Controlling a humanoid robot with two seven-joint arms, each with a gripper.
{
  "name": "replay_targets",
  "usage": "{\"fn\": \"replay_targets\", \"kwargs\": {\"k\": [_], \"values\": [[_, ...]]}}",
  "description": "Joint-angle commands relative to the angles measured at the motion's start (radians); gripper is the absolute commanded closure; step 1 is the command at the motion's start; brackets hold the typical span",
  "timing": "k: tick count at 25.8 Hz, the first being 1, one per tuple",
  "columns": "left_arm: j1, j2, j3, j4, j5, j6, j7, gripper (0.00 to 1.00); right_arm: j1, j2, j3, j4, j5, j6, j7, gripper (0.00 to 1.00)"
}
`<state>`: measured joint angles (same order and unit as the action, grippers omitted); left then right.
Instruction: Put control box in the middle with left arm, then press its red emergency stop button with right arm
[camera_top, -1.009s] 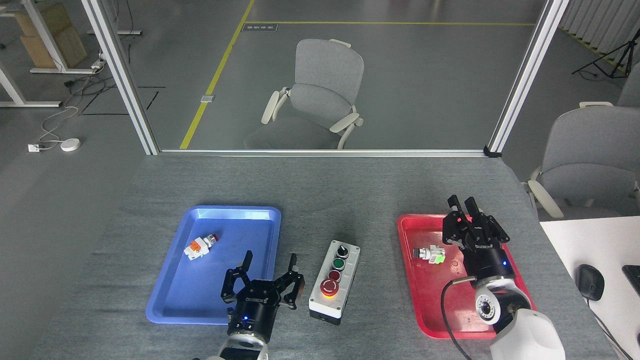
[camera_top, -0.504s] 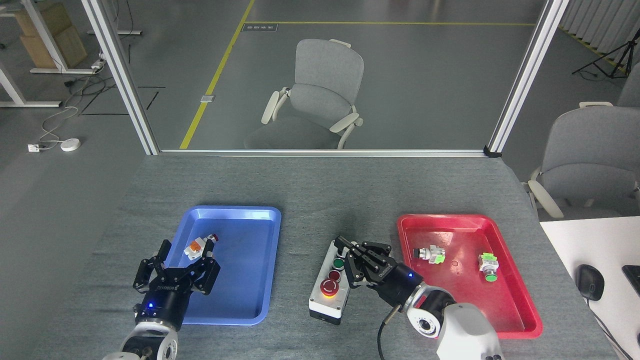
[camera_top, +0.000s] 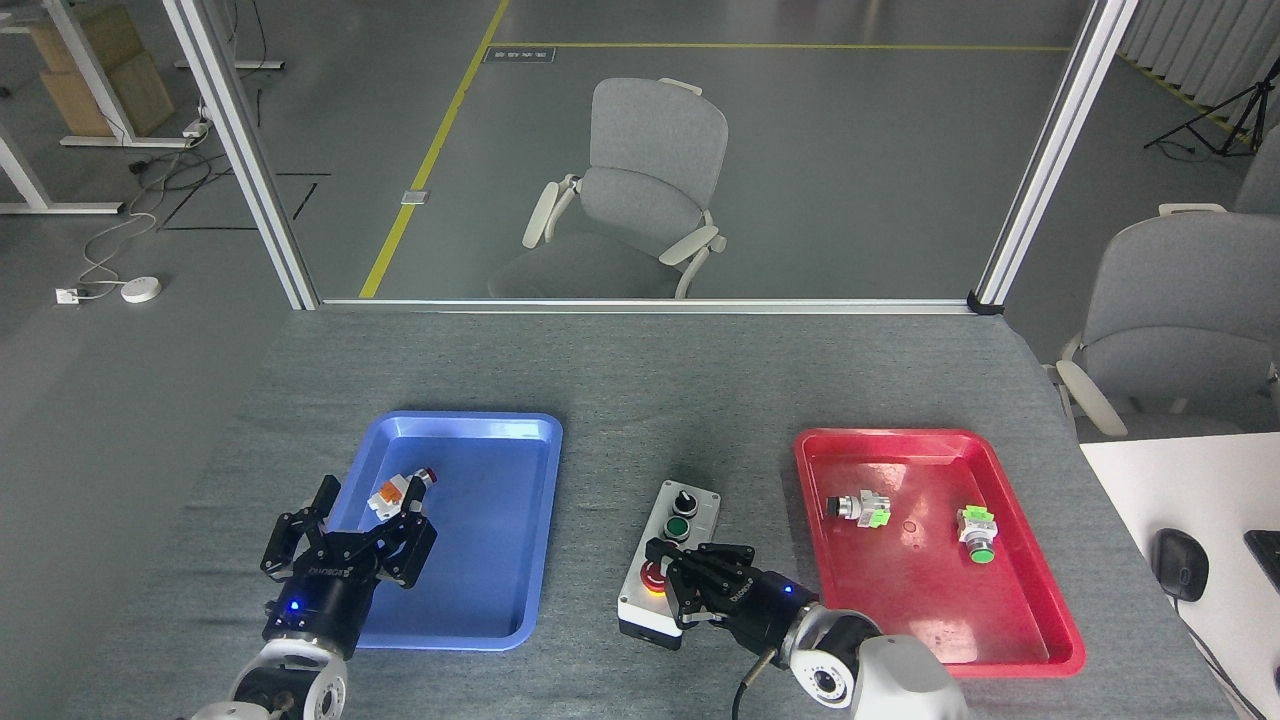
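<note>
Black right end effector sits nearest, over the near end of the control box, covering most of the big red mushroom button. Its fingers lie close together, narrow and holding nothing; whether they touch the button cannot be told.

Control box stands on bare grey cloth, the middle of the table, between the two trays and clear of both. Light-grey shell on a black base. Judged: rigid moulded housing, moderate weight, not fragile, smooth sides somewhat slippery. Best hold would be across the two long side walls near mid-length, away from the buttons. A press on the near end could tip or slide it on the felt, so the push should go straight down. Further along the row: small red button hidden, then green button, then black knob at the far end.

Left end effector hovers at the near-left corner of the blue tray, fingers spread wide, empty.

Blue tray holds one loose push-button part with an orange body, close to the left fingertips.

Red tray, right of the box, holds two loose parts: one with a green body and dark head, one with a green cap, apart from each other.
</note>
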<state>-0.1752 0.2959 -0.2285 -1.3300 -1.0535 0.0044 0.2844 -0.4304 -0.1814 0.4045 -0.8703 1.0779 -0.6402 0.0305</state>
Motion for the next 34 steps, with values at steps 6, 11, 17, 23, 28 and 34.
{"fn": "replay_targets", "kwargs": {"k": [6,11,17,23,28,34], "values": [[0.002,-0.006,0.015,0.048,0.013,0.005,0.009,0.01,0.006,0.000,0.027,0.047,0.004,0.001,0.022,1.00],[0.014,-0.015,0.067,0.046,0.018,-0.001,-0.001,0.01,0.004,0.000,0.019,0.045,-0.007,0.001,0.017,1.00],[0.016,-0.026,0.070,0.046,0.018,-0.001,-0.001,0.01,-0.011,-0.001,-0.144,-0.004,-0.087,0.017,-0.055,0.39],[0.016,-0.027,0.070,0.046,0.018,0.005,-0.001,0.01,-0.016,-0.043,-0.279,-0.022,-0.305,0.043,-0.254,0.00],[0.016,-0.027,0.070,0.046,0.018,0.005,-0.001,0.01,0.007,-0.082,-0.363,-0.026,-0.262,0.240,-0.253,0.00],[0.017,-0.027,0.070,0.046,0.018,0.006,-0.001,0.01,0.102,-0.082,-0.374,-0.098,0.013,0.542,-0.253,0.00]]}}
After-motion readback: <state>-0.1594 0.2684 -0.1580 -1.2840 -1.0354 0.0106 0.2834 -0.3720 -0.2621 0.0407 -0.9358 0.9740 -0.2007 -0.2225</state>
